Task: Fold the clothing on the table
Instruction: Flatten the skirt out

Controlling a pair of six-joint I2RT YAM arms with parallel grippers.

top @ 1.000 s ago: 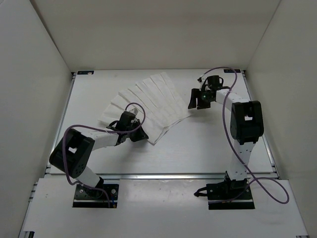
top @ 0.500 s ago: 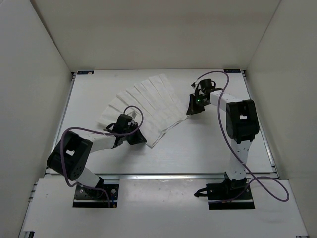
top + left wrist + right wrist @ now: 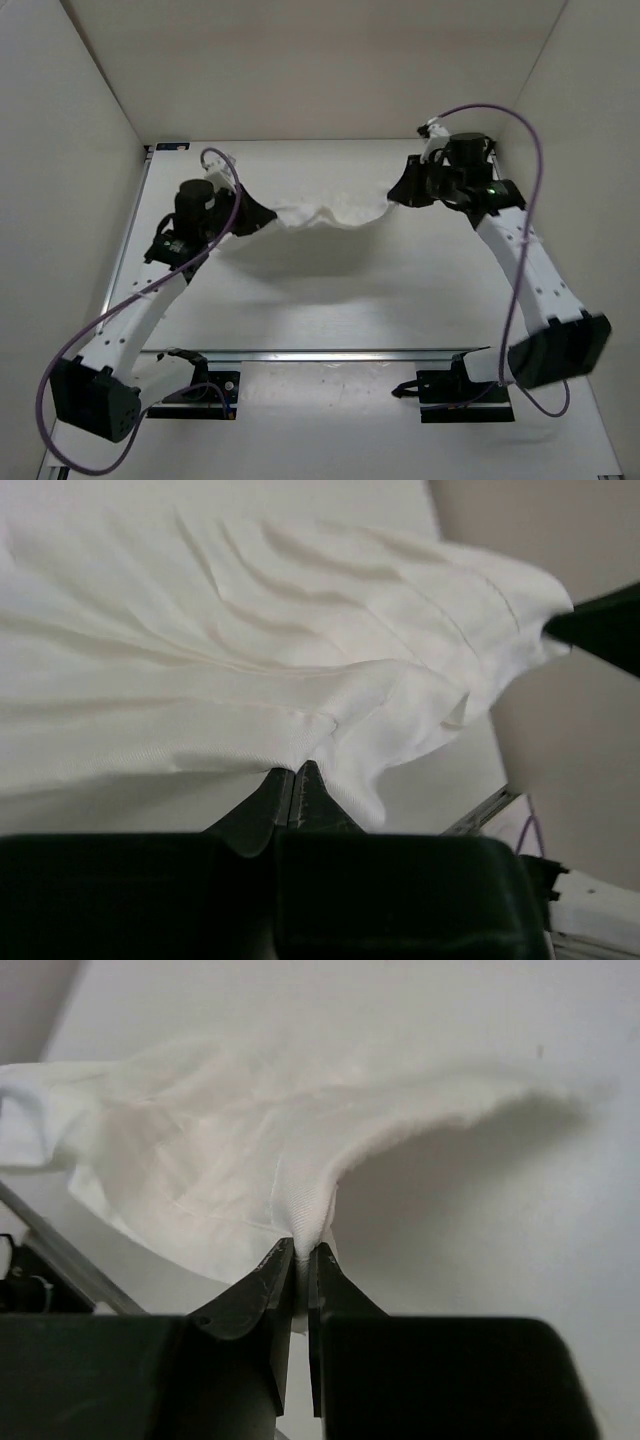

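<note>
Left gripper first: jaws pressed together on a fold of the clothing, pinching it right at the tips, and the pleated cloth fans out ahead of them. Right gripper, same story: nipped tight on a peak of fabric, the rest drooping away beyond its tips. Between the two, the garment hangs in a shallow sag above the table, with its shadow underneath. This looks like the lift-and-spread stage, with no fold made yet. Next call: draw it taut, lay the hanging edge down, then bring the held edge over evenly, both arms moving together.
</note>
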